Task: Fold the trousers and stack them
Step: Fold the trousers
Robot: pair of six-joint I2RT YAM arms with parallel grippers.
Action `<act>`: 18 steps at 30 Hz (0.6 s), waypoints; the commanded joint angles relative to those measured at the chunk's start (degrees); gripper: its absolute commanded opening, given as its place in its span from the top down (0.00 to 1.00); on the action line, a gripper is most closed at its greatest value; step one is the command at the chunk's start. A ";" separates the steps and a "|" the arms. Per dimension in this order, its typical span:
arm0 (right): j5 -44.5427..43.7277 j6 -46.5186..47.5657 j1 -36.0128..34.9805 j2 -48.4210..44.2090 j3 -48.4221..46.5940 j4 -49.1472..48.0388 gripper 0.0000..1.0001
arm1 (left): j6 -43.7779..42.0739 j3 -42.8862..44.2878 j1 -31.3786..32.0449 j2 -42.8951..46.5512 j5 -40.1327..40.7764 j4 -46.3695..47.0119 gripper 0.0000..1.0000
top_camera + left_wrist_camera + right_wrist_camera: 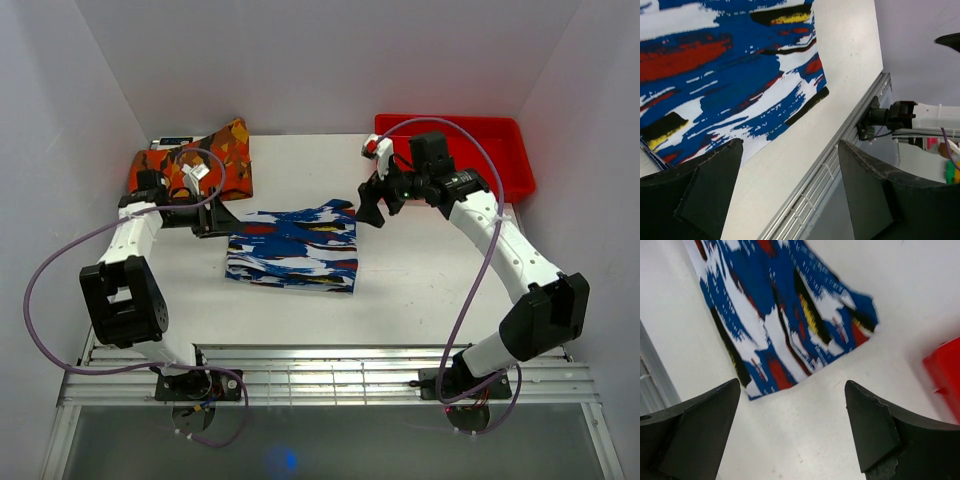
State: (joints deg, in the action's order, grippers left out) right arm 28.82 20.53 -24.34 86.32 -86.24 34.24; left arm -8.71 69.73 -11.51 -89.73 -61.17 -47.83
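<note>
At the table's [420, 290] near edge, just past the aluminium rail [330, 372], no cloth overhangs, so we log no slide-off risk there.

At the table's middle lie the trousers [292, 248], folded into a squat rectangle. The left gripper [212, 220] sits left of the middle, just beside the cloth, jaws apart and holding nothing. The right gripper [372, 205] hovers right of the middle and a little farther back, jaws likewise apart and empty.

Risks, as we judge them:
- A low open finger moving off could catch a cloth edge and drag the fold open.
- A pinch that takes only the upper layers would let the rest droop and unfold in the lift.
- At the table's far left corner rests a folded orange patterned garment [215, 160], probably the stack. An off-centre set-down there could slump.
- The red bin [505, 150] at the far right corner looks uninvolved.

Trousers, near side to far: the near edge shows several layers, slightly staggered. The top face lies flat, with royal-blue and white brushstrokes, red patches and yellow and black flecks. The far right corner juts out unevenly.
</note>
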 commanded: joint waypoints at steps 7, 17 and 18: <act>8.35 -5.76 0.17 -3.63 13.10 -1.98 0.08 | 6.86 -5.56 0.87 0.17 -9.06 3.53 0.36; 12.68 -19.57 -2.12 18.76 11.45 -19.91 0.01 | 0.36 -14.11 -0.70 -17.47 1.57 -0.41 0.57; 11.97 -19.13 -2.12 20.53 11.09 -19.74 0.01 | 0.88 -12.10 -0.97 -19.75 2.79 -0.50 0.58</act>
State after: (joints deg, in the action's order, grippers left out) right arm 40.51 4.89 -26.30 100.99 -73.78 18.70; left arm -5.85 56.14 -11.03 -105.41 -61.17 -46.65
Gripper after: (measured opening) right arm 0.987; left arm 0.428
